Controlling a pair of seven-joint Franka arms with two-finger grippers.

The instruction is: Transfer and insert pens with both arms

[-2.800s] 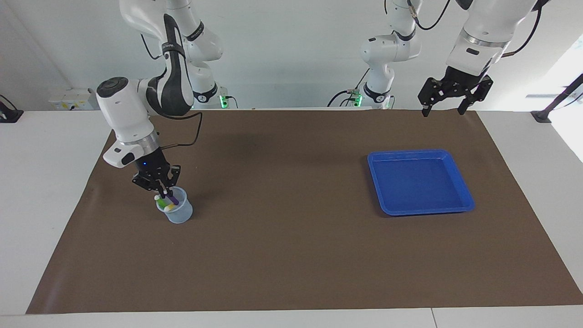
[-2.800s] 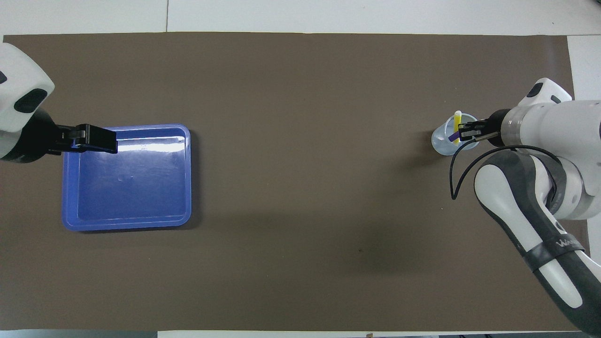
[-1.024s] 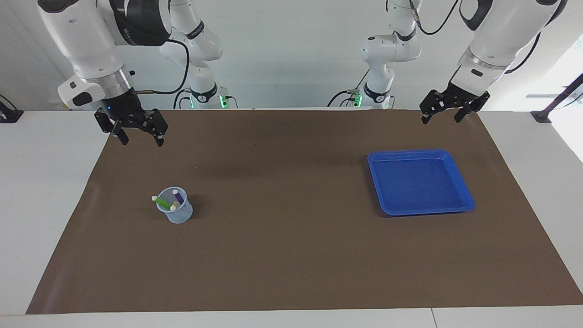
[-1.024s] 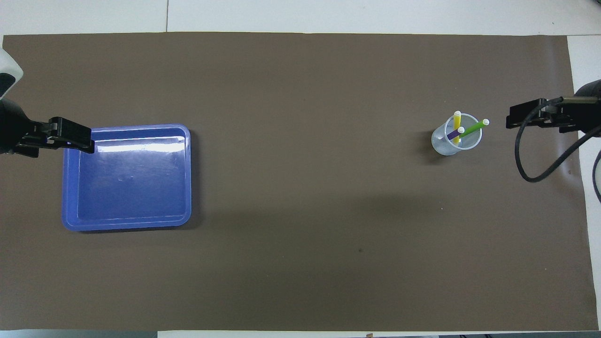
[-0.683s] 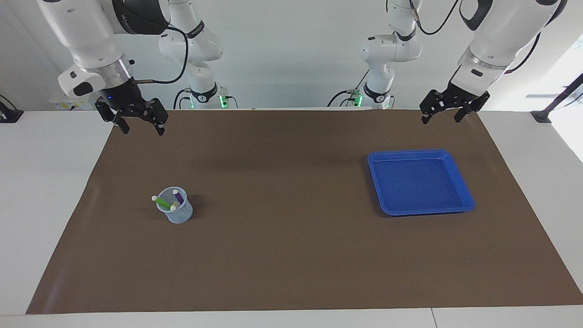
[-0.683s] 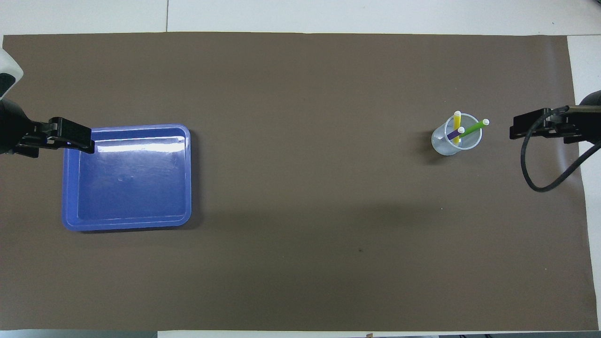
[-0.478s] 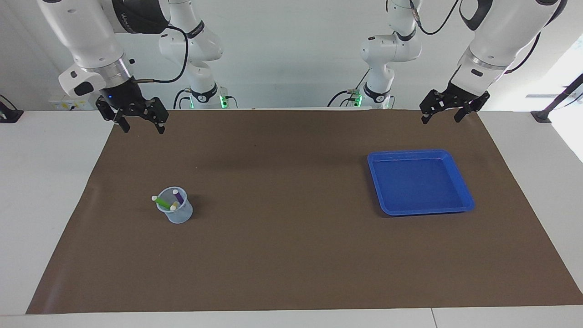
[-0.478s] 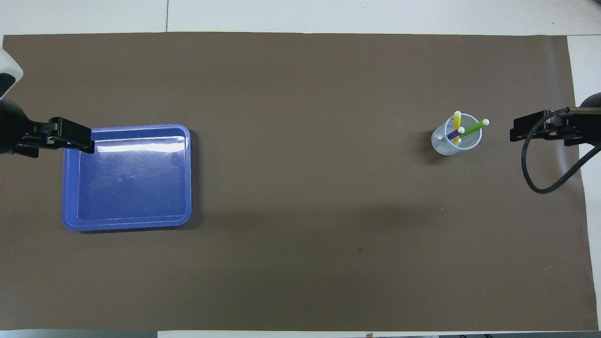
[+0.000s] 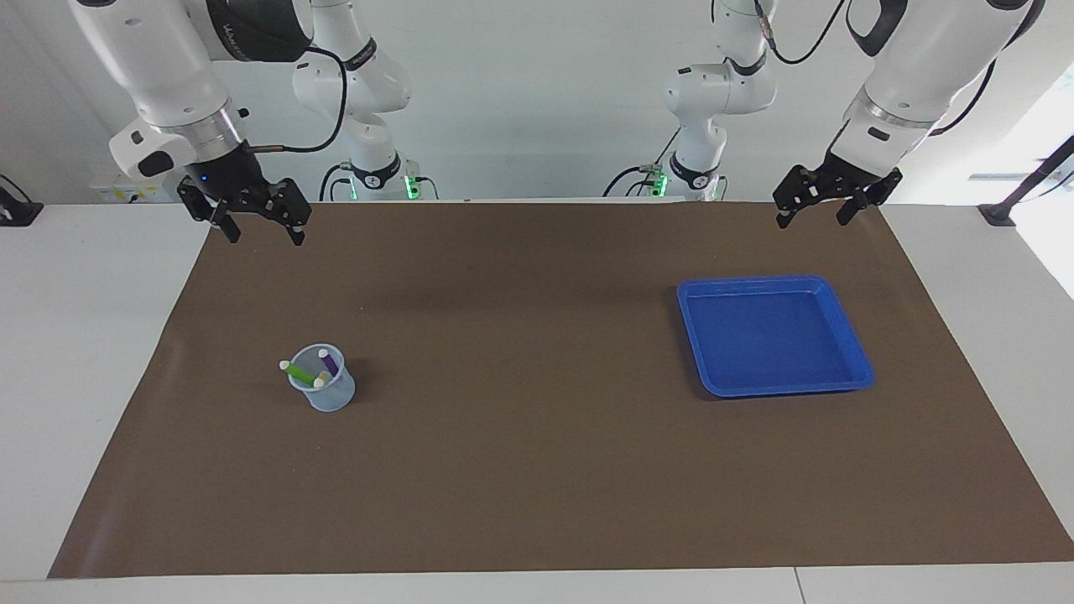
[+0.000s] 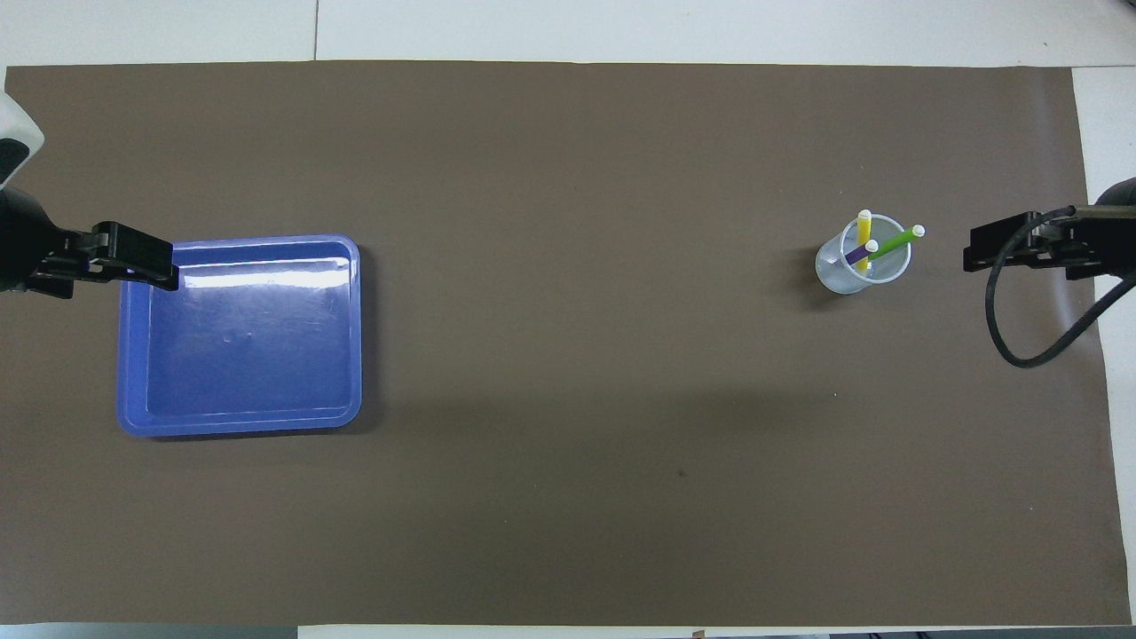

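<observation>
You've got all three pens [image 9: 312, 369] standing tilted in clear cup [image 9: 323, 388], lower left of facing view. Right gripper [image 9: 258, 225] up top left, jaws apart, empty, way closer arm. Left gripper [image 9: 818, 208] top right above blue tray [image 9: 847, 331], also apart, just waiting.
</observation>
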